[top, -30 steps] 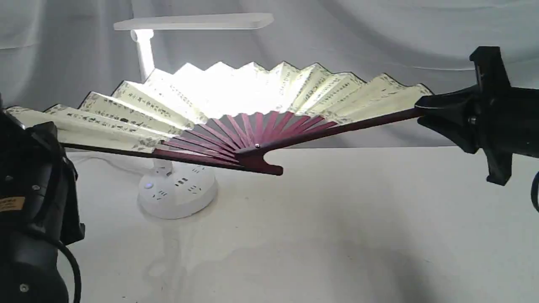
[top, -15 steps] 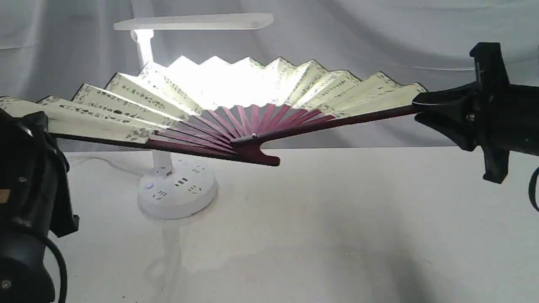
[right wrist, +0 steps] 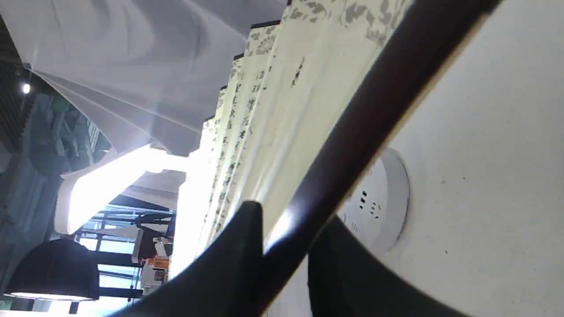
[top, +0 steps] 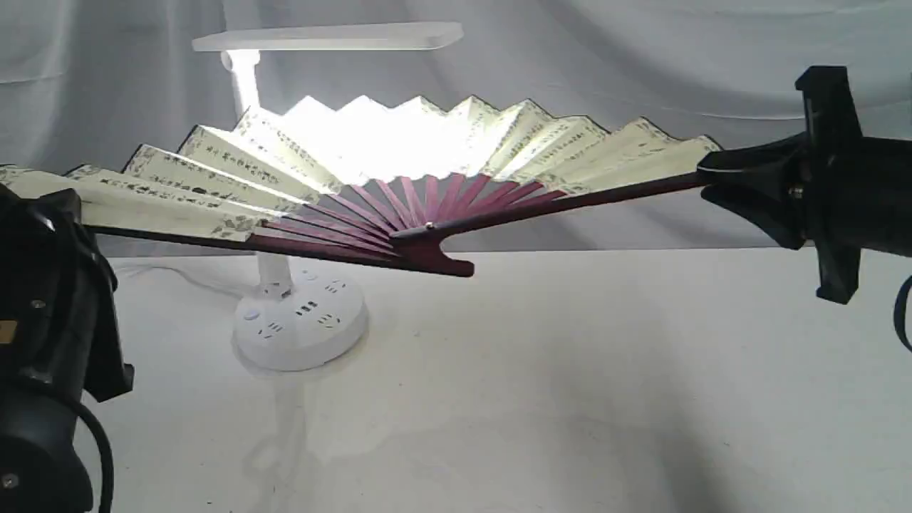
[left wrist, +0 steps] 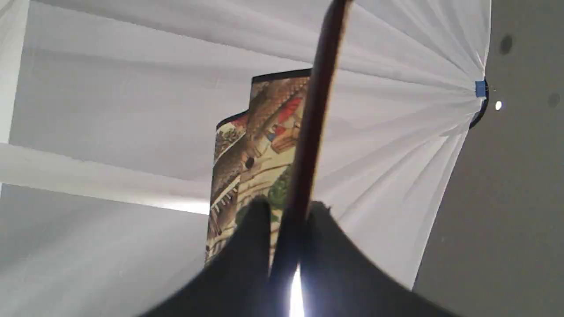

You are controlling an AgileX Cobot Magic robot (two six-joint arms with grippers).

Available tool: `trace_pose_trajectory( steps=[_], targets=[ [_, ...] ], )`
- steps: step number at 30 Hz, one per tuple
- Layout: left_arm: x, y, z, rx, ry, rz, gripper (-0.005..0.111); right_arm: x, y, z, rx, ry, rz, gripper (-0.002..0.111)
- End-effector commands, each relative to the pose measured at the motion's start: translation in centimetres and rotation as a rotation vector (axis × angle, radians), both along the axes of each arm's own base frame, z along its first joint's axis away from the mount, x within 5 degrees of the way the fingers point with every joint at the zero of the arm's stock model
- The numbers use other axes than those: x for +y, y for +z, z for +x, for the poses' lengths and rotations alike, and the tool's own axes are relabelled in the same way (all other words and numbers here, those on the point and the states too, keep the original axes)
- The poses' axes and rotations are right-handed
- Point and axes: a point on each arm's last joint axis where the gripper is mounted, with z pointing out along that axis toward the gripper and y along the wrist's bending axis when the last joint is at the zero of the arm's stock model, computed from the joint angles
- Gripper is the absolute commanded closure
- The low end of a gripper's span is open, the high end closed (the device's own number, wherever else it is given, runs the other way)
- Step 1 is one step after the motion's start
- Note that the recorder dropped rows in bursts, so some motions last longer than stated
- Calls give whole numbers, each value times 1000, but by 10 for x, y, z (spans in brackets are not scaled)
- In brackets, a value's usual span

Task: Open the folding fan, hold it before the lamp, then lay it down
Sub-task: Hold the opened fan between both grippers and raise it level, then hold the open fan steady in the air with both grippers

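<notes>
Lifting slightly and drifting leftward since a second ago, the folding fan (top: 584, 153) is hanging fully spread above the desk (top: 584, 385), just in front of the lamp (top: 328, 37). To the lamp's left, the left gripper (left wrist: 288, 209) is pinching one maroon guard, nearly closed; well to the lamp's right, the right gripper (right wrist: 286, 220) is clamping the other guard. Behind, the lamp's glow is shining through the central pleats.

Two matte black arms, boxy and plain.
The left arm (top: 50, 285) shows small silver screws (top: 32, 304), a yellowish label (top: 6, 331) and a looping black cable (top: 103, 445); the right arm (top: 873, 203) wears a flat black cross-plate (top: 826, 100); left pincer (left wrist: 288, 211) and right pincer (right wrist: 286, 224) have tapering black fingers (left wrist: 246, 255).
</notes>
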Motion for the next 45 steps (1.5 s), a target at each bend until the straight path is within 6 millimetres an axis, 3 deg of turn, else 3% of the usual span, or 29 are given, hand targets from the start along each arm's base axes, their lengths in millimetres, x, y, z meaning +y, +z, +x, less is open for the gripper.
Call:
trace_pose_trajectory(
  steps=[1, 5, 15, 45],
  targets=[
    [5, 12, 0, -75, 22, -75, 107, 3, 12, 5, -66, 29, -87, 108],
    [11, 12, 3, -78, 46, -71, 107, 2, 22, 8, -87, 24, -78, 108],
    [11, 13, 3, -85, 38, -60, 107, 16, 19, 12, -63, 15, -103, 108],
    [11, 13, 3, -84, 38, -59, 107, 14, 18, 13, -56, -4, -112, 108]
  ],
)
